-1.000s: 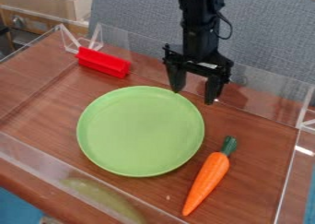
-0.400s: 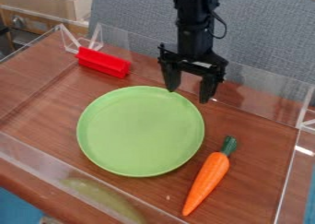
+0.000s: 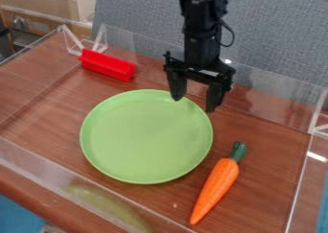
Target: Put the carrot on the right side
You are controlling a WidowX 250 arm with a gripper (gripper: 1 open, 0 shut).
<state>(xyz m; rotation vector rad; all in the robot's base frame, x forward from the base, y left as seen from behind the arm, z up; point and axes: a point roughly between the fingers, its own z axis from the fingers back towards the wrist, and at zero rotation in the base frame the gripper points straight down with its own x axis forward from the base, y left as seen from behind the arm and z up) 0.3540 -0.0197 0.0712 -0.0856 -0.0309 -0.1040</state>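
Note:
The orange carrot (image 3: 218,183) with a dark green stem tip lies on the wooden table, just right of the green plate (image 3: 141,141), its stem end pointing away from me. My black gripper (image 3: 194,95) hangs over the plate's far right rim, well behind the carrot. Its jaws point down and stand open, with nothing between them.
A red rectangular block (image 3: 107,64) lies at the back left. Clear plastic walls (image 3: 275,91) fence the wooden table (image 3: 45,103) all round. A pale flat shape (image 3: 109,208) sits near the front edge. Cardboard boxes (image 3: 52,5) stand behind the back left.
The gripper has shifted slightly left, towards the plate's far rim, still open. The carrot, plate and red block have not moved.

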